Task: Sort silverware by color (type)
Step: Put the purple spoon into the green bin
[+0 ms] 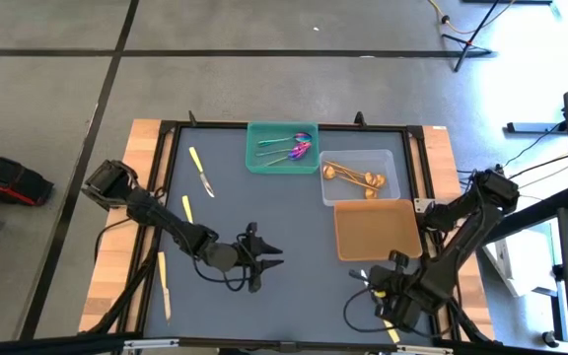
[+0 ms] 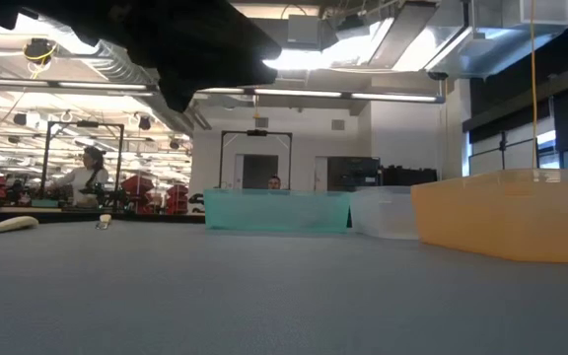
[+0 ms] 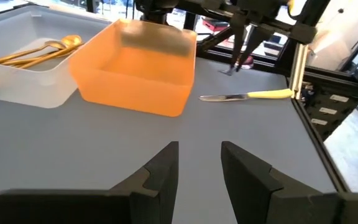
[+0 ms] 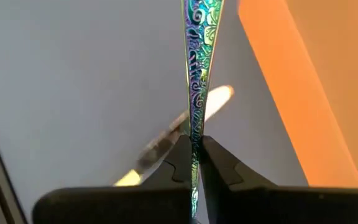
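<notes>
My right gripper (image 4: 194, 146) is shut on an iridescent spoon (image 4: 199, 56) and hangs over the table's near right part (image 1: 375, 286), just above a pale yellow knife (image 4: 213, 99) that lies flat on the mat. The spoon's head is out of frame. More purple spoons lie in the green tray (image 1: 282, 146), and gold spoons (image 3: 39, 51) lie in the clear tray (image 1: 360, 176). The orange tray (image 1: 378, 229) holds nothing. My left gripper (image 1: 269, 261) is open near the table's middle and faces the orange tray (image 3: 135, 68). Other yellow knives (image 1: 201, 171) lie flat at the left. My right gripper pinches the iridescent spoon's patterned handle (image 4: 196, 127) between its two fingers. The handle runs along the fingers and sticks out past their tips. It is lifted clear of the table, over the yellow knife.
Three trays stand along the far right: green, clear, orange (image 2: 506, 212). Three more yellow knives lie at the left side (image 1: 187, 209) (image 1: 165, 286), and another one (image 1: 392, 330) lies near the right arm. Bare grey mat lies between the arms. People show in the room behind.
</notes>
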You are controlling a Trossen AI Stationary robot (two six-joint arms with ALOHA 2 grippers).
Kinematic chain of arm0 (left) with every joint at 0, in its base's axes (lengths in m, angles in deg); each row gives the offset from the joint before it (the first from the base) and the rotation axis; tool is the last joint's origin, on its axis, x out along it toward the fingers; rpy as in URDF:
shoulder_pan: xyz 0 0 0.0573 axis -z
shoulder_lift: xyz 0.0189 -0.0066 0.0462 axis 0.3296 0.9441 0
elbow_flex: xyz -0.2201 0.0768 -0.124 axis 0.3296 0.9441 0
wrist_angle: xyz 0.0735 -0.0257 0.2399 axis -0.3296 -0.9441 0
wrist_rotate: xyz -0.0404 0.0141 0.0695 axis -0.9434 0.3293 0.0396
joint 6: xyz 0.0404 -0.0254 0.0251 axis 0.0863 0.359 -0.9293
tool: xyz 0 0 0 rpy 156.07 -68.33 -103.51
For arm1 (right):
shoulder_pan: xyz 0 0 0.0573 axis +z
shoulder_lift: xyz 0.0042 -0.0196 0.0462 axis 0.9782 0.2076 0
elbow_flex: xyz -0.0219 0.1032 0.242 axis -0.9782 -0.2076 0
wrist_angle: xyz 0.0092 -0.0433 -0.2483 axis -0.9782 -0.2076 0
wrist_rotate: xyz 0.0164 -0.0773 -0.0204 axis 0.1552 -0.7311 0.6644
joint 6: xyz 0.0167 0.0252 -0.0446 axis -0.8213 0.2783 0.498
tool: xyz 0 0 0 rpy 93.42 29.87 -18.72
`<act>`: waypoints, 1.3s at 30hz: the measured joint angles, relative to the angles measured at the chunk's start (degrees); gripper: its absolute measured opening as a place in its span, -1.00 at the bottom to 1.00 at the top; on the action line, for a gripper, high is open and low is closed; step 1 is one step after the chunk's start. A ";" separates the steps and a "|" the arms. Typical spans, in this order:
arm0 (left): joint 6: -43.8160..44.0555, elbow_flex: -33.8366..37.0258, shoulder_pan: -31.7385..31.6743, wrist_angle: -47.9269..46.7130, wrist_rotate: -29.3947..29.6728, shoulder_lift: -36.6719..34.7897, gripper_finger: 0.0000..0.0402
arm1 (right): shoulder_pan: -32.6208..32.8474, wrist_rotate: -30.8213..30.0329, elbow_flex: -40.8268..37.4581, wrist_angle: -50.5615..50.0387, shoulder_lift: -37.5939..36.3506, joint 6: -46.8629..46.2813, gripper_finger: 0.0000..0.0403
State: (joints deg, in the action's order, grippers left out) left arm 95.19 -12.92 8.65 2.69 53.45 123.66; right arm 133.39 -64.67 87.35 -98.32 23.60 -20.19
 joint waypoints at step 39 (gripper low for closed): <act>-12.89 8.29 -1.03 -15.55 -4.57 -17.09 -0.42 | -59.22 -3.05 9.64 38.02 1.19 79.38 -0.99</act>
State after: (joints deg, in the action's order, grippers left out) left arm 82.30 -4.63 7.62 -12.86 48.88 106.57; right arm 74.17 -67.72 96.98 -60.31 24.79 59.19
